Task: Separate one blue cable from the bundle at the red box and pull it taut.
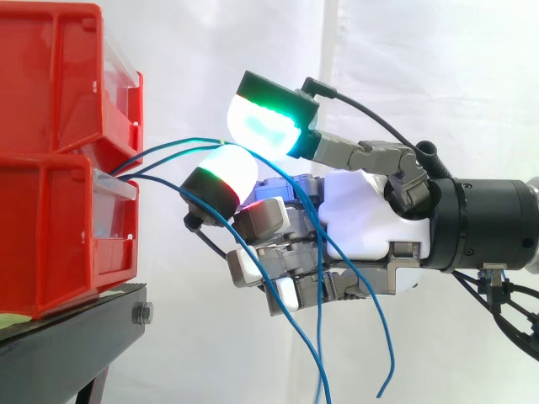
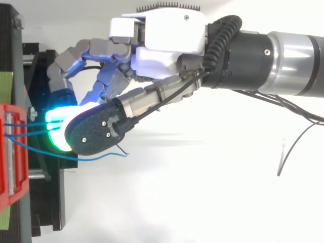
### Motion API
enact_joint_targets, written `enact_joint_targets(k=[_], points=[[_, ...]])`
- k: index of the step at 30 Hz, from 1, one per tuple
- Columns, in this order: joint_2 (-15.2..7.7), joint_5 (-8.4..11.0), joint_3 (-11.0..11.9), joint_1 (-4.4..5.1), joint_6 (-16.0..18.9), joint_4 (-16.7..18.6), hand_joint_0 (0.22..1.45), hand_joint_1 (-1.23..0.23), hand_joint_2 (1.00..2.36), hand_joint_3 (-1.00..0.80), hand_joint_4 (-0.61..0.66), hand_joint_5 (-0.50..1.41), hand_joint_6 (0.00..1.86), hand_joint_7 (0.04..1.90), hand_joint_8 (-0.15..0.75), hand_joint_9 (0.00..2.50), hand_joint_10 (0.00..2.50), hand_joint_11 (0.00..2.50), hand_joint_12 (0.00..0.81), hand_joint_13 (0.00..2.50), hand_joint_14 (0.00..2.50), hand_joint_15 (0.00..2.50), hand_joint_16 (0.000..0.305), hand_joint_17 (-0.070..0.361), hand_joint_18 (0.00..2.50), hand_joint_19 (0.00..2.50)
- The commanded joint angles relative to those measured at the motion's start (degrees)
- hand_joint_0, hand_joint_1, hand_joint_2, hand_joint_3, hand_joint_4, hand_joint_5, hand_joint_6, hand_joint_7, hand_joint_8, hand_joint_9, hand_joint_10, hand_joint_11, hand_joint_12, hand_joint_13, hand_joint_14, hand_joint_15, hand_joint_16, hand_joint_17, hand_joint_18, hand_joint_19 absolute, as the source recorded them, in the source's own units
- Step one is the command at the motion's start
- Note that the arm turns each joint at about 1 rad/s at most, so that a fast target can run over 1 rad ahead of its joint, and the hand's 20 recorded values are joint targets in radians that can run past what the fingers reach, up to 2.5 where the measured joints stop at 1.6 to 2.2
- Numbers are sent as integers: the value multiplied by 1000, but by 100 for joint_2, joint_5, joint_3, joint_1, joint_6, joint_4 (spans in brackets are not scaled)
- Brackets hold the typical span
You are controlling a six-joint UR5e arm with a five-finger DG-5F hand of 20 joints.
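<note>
Two red bins are stacked at the left, the upper one (image 1: 50,84) on the lower one (image 1: 59,244). Several thin blue cables come out from between them. One blue cable (image 1: 168,146) arcs gently up and right to my hand (image 1: 362,215). There it passes between two glowing fingertips (image 1: 269,118), a green pad above and a white and red pad below, which pinch it. Another blue cable passes in front of the fingers and hangs slack below them. From above, the hand (image 2: 167,35) reaches left toward the red box (image 2: 10,152), with short cable runs (image 2: 33,124) between them.
The bins rest on a black stand (image 1: 67,337) whose frame (image 2: 48,192) lies under the pads in the top view. A loose blue cable end (image 2: 96,158) curls to the right below the pads. A white curtain hangs behind.
</note>
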Motion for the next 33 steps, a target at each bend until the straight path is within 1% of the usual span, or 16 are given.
enact_joint_targets(k=[1,3,6,7,9,15,18,19,20,22,25,27,28,29,31,33], points=[[0,0,2,0,0,16,629,-831,1019,-158,22,-170,875,1162,307,977,23,1188,410,896,23,635,48,108,898,779],[0,0,2,0,0,7,660,-885,1018,-210,12,-176,877,1167,305,963,23,1173,412,884,22,631,48,108,883,763],[0,0,2,0,0,-2,704,-901,1011,-349,30,-185,882,1161,305,946,22,1180,415,875,23,626,48,108,880,744],[0,0,2,9,0,-2,726,-905,1005,-428,40,-187,882,1169,305,935,24,1180,414,870,22,631,48,109,881,734],[0,0,2,9,0,-2,749,-910,1000,-500,57,-187,885,1178,310,933,24,1166,413,870,23,632,48,109,881,726],[0,0,2,18,0,-2,753,-898,1000,-500,95,-183,887,1157,306,937,24,1160,405,874,22,624,48,107,888,720],[0,0,2,18,0,-2,690,-881,1000,-500,110,-177,886,1151,312,955,23,1170,406,887,22,633,47,106,894,730],[0,0,2,18,0,-2,640,-858,1000,-500,113,-176,885,1158,311,968,23,1175,405,896,24,628,47,106,895,737],[0,0,2,18,0,-2,616,-845,1000,-500,115,-175,885,1152,310,971,23,1180,407,897,22,630,48,107,899,748],[0,0,2,18,0,7,548,-790,1000,-500,112,-172,884,1139,323,985,22,1183,417,910,23,632,50,112,925,745],[0,0,2,18,0,7,504,-712,1000,-500,113,-169,883,1107,338,1009,23,1192,430,925,22,632,53,118,952,738],[0,0,11,18,0,7,498,-669,1000,-500,110,-168,879,1093,341,1017,21,1195,430,930,21,629,53,119,960,744],[0,0,11,18,0,7,507,-620,1000,-500,110,-167,876,1078,337,1024,21,1185,429,932,21,633,52,118,957,748],[0,0,11,18,0,7,511,-616,1000,-500,110,-167,876,1072,334,1024,21,1187,427,934,21,630,52,117,957,748],[0,0,11,18,0,7,576,-570,1000,-500,95,-165,865,1092,314,1024,22,1195,409,926,24,635,48,109,931,770],[0,0,11,18,-9,7,620,-587,1000,-500,77,-162,860,1112,310,1023,22,1188,409,933,23,639,47,107,926,775]])
